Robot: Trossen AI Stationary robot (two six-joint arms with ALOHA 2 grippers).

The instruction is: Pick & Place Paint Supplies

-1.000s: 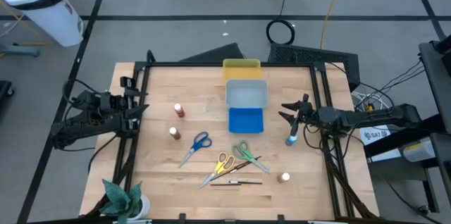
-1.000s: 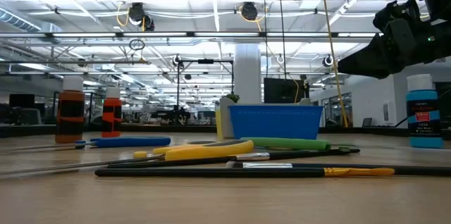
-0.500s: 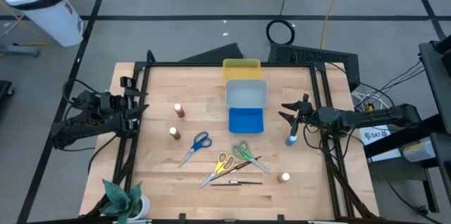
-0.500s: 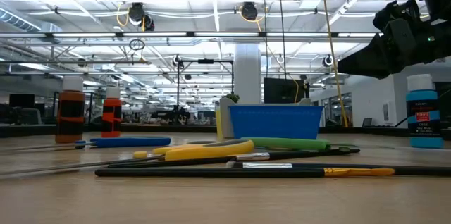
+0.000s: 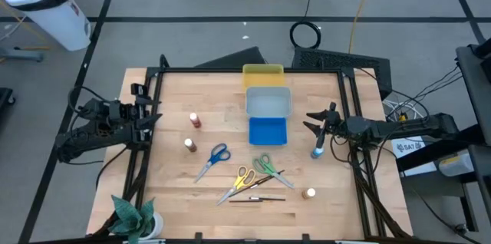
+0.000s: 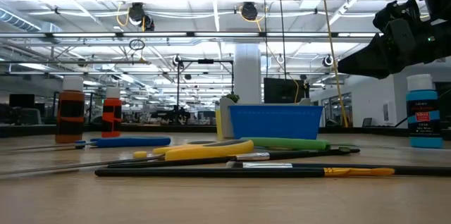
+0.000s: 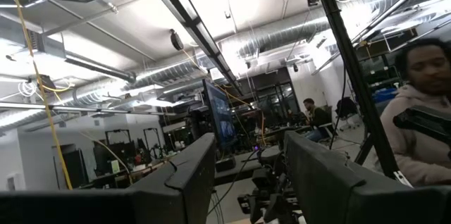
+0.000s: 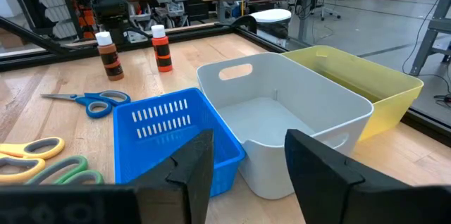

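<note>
On the table stand a red bottle [image 5: 196,120], a brown bottle [image 5: 189,145], a blue bottle [image 5: 317,150] and a whitish bottle [image 5: 310,193]. Blue-handled scissors [image 5: 214,158], yellow-handled scissors [image 5: 239,181], green-handled scissors [image 5: 268,169] and thin dark brushes [image 5: 257,196] lie flat near the front middle. My left gripper [image 5: 149,110] is open and empty at the table's left edge. My right gripper [image 5: 316,120] is open and empty, above the table just beyond the blue bottle, its fingers [image 8: 197,160] pointing toward the trays.
A yellow tray [image 5: 263,75], a grey tray [image 5: 268,102] and a blue tray [image 5: 268,130] stand in a row from the far edge toward the middle. A green plant [image 5: 134,217] stands at the near left corner. A person [image 7: 423,132] shows beyond the table in the left wrist view.
</note>
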